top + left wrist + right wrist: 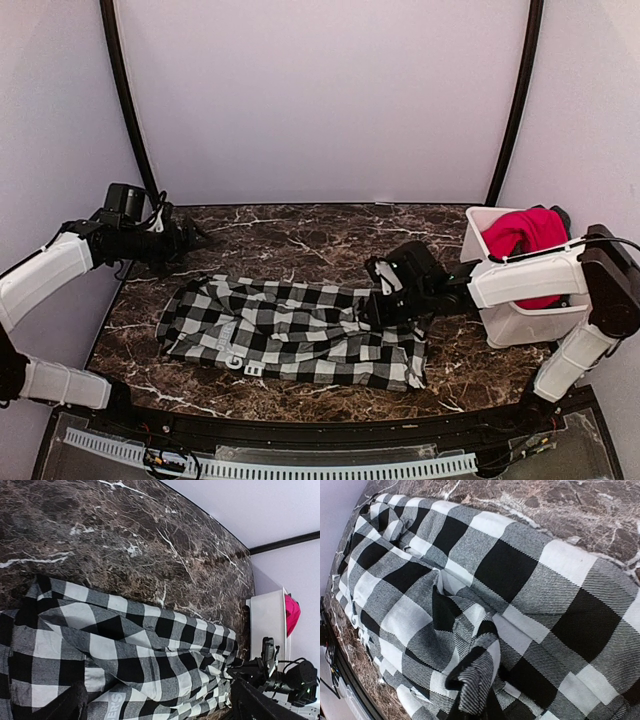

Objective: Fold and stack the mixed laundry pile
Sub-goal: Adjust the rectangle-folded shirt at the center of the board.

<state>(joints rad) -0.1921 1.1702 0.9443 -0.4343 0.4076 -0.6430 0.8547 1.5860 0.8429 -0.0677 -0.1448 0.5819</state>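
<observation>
Right claw [383, 303] pinching the checked cloth [290, 330]; left claw [197, 238] spread over bare marble.
The right claw grips a raised ridge of fabric near the cloth's right end; the rest lies creased across the table [300, 235], white lettering by its near edge. The left claw's 2 fingers [70, 705] stand wide apart behind the cloth's left end. The red cloth [525, 232] is heaped in the white bin [520, 320] at the right.
</observation>
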